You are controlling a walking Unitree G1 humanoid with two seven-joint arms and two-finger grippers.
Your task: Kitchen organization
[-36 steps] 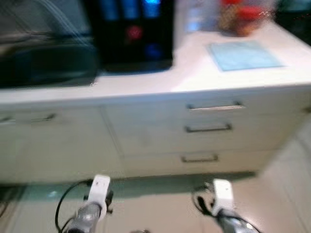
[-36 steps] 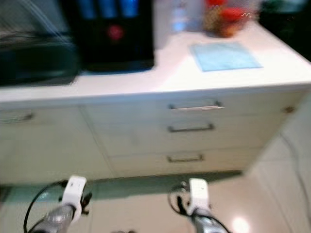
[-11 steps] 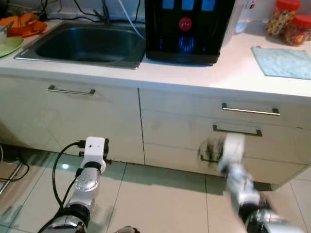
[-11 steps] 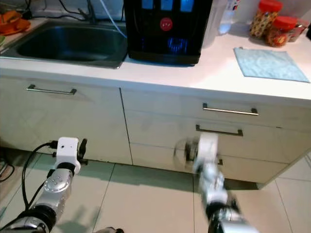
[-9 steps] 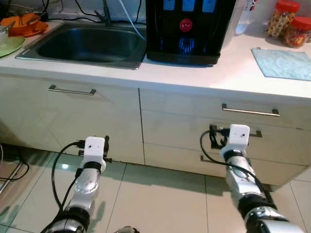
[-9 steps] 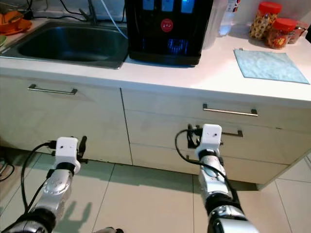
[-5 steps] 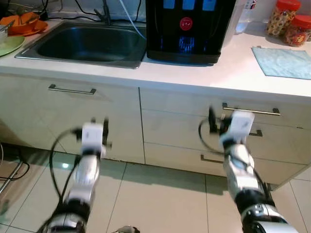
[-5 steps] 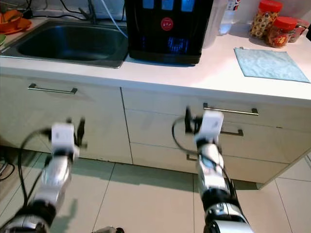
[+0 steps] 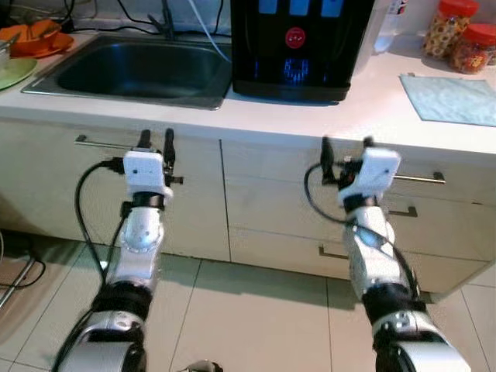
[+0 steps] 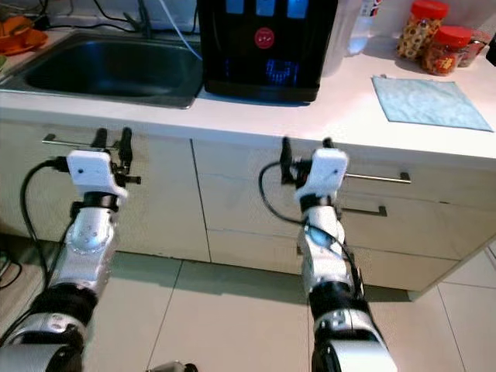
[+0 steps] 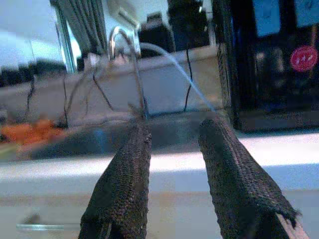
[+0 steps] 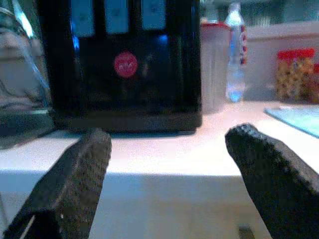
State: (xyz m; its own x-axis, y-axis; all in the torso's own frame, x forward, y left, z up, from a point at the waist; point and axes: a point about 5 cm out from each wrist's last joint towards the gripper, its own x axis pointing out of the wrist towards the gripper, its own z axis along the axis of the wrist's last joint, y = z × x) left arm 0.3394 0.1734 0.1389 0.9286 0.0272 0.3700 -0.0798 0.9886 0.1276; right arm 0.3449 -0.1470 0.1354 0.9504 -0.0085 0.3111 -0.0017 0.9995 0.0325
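Two grippers are raised in front of the cabinets, both at about the height of the counter's front edge, and neither is touching anything. The left gripper (image 9: 154, 139) has its fingers spread a little with nothing between them, level with the long handle (image 9: 99, 142) of the cabinet under the sink (image 9: 139, 68). The right gripper (image 9: 346, 149) is spread wider, also holding nothing, and sits just below the counter (image 9: 364, 116) in front of the top drawer, whose handle (image 9: 422, 178) runs sideways and sticks out to the right from behind the wrist. The task names no single thing, so what gets tidied is a guess: the likeliest candidates are on the counter to the right, a light blue cloth (image 9: 449, 98) lying flat and two red-lidded jars (image 9: 448, 31) behind it at the back, with a clear bottle (image 12: 234, 59) beside the black water dispenser (image 9: 298, 46). All of these lie ahead of, above and to the right of the right gripper, so that arm is clearly the nearer one. To reach them it would have to rise over the counter edge and go forward and rightward; the drawer handle, by contrast, is close by at its own level.
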